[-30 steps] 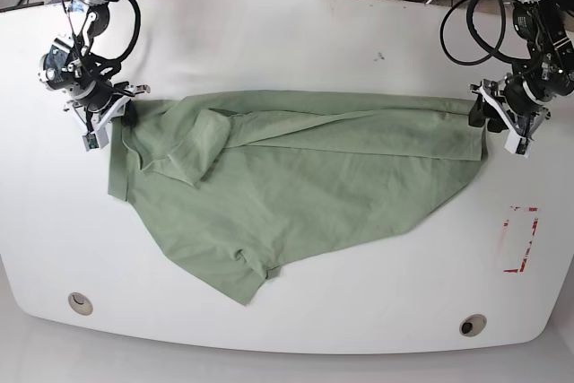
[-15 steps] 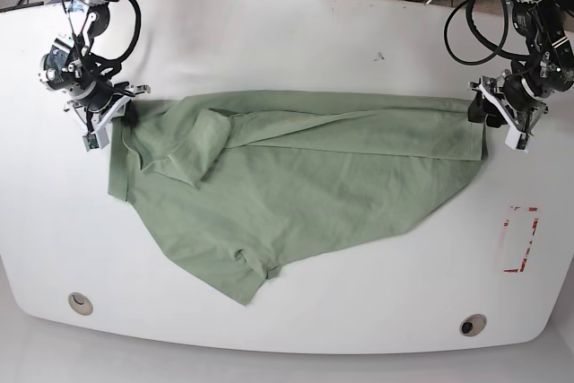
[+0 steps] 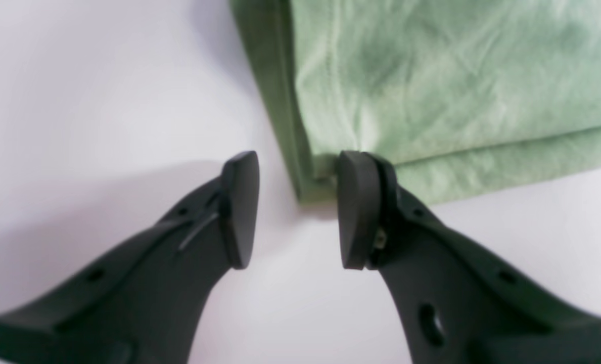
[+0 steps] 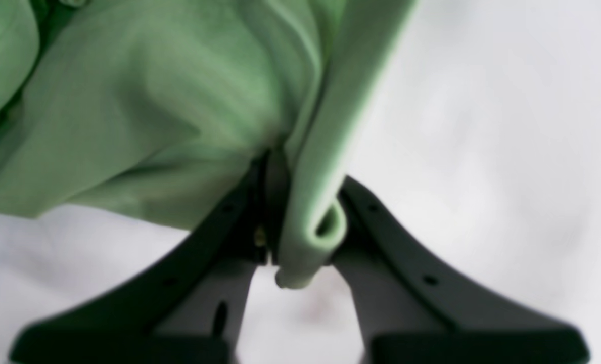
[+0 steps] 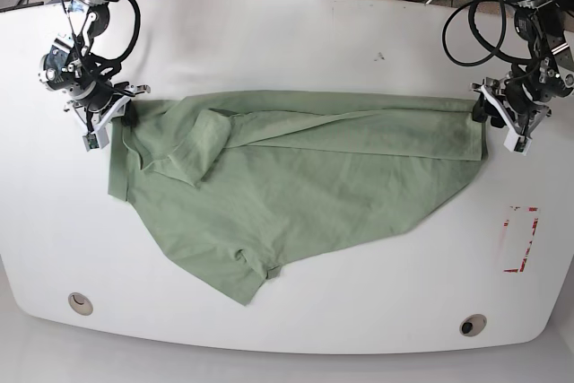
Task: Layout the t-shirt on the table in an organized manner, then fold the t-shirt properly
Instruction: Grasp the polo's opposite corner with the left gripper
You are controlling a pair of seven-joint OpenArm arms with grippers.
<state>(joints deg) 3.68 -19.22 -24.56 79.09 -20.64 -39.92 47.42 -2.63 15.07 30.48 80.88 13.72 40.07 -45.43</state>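
Right gripper (image 5: 109,112), at the left of the base view, is clamped on a bunched, rolled edge of the t-shirt (image 5: 296,177); its wrist view shows the jaws closed around a folded tube of green fabric, near what seems to be the collar end. From that pinch the garment stretches across the far-middle of the table (image 5: 287,33) as a rough band, its upper edge doubled over in a long diagonal pleat, while the lower body sags toward the near edge in a lopsided triangle ending in a crumpled tip. Farther right, the fabric narrows to a corner just beside the left gripper (image 5: 500,118). In the left wrist view this gripper (image 3: 297,210) stands with its jaws apart, one finger (image 3: 358,210) touching the hemmed corner and the other (image 3: 239,210) over bare tabletop, so nothing is held on this side. At far right lies the red tape rectangle (image 5: 520,239), well apart from the cloth. Judged step: laying out, not yet folding. To do it well, the free gripper should probably take the hem corner squarely, both layers within the pads, before any pull; tension then wants to be even and along the shirt's length, so the doubled upper edge unrolls rather than tightening. A one-sided tug risks dragging the whole garment and deepening the pleat.
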